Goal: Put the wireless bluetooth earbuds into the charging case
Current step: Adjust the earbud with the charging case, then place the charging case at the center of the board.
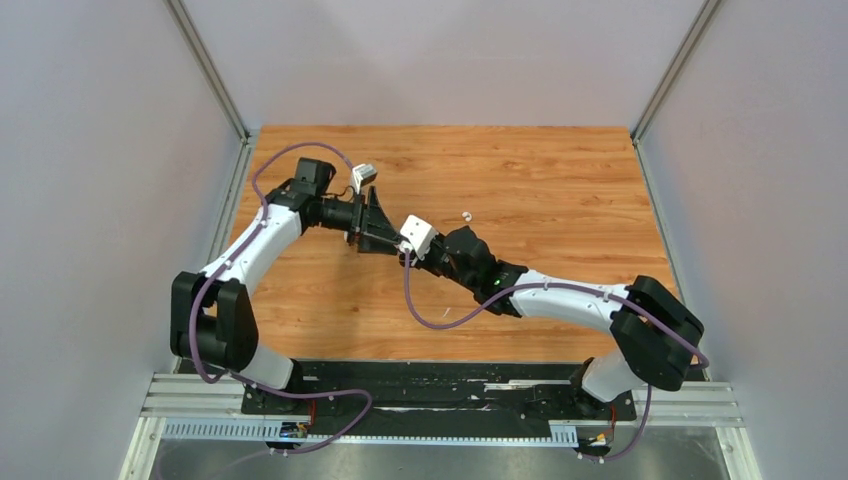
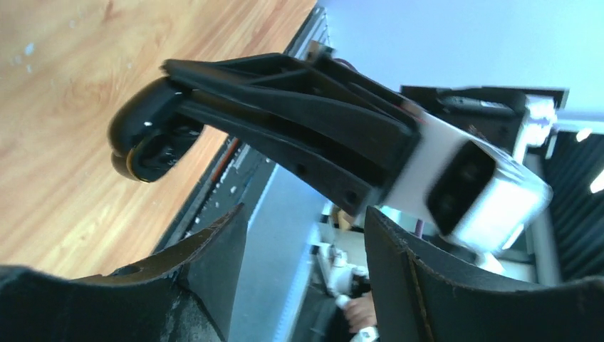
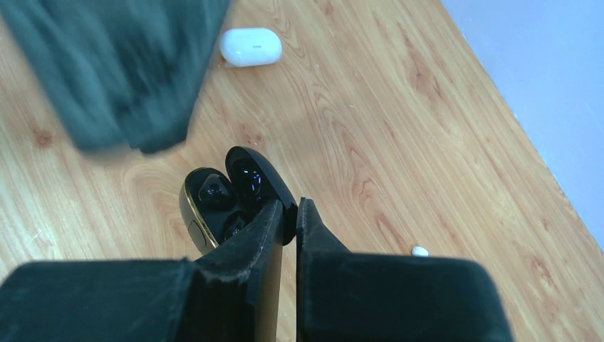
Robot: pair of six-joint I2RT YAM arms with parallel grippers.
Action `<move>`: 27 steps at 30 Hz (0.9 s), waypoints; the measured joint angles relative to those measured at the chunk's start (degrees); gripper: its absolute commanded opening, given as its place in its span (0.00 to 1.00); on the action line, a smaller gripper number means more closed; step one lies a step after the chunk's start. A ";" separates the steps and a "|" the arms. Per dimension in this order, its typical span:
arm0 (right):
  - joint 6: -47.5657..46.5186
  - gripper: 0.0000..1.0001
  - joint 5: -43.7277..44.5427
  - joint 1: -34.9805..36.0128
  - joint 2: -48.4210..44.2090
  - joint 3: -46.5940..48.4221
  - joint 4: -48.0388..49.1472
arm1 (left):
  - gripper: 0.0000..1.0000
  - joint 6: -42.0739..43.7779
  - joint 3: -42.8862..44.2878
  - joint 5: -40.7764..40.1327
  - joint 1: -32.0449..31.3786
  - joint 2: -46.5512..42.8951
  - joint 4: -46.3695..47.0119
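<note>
In the right wrist view a glossy black charging case [image 3: 206,214] with a gold rim stands open, and my right gripper [image 3: 288,208] is shut on its raised lid [image 3: 258,178]. Its glossy black wells are empty. A white earbud [image 3: 420,251] lies loose on the wood to the right, and it also shows in the top view [image 1: 466,214]. My left gripper [image 2: 306,246] is open with nothing between its fingers, just beside the right one. Its camera sees the black case [image 2: 146,139] at the tips of the right gripper's fingers [image 2: 285,114].
A closed white case [image 3: 249,46] lies on the wooden table [image 1: 560,190] beyond the left gripper's blurred fingers [image 3: 128,71]. Grey walls enclose the table on the left, back and right. Both arms meet left of the table's centre [image 1: 395,240].
</note>
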 measured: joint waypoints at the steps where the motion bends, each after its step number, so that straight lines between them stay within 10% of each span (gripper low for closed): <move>1: 0.63 0.00 -0.15 -0.35 0.00 0.44 -1.33 | 0.69 2.99 2.16 0.55 0.44 -0.33 -2.86; 8: 4.79 0.00 -1.29 -5.42 -1.36 4.37 -9.70 | 0.73 22.27 10.43 -1.16 2.51 -4.37 -16.15; 16: 14.23 0.00 -11.54 -13.29 -3.82 14.01 -21.86 | 0.76 28.46 -10.67 -12.87 2.69 -28.59 2.14; 27: 14.75 0.05 -13.07 -19.85 -5.09 -3.87 -32.50 | 0.75 28.79 -9.46 -22.21 2.75 -24.00 5.22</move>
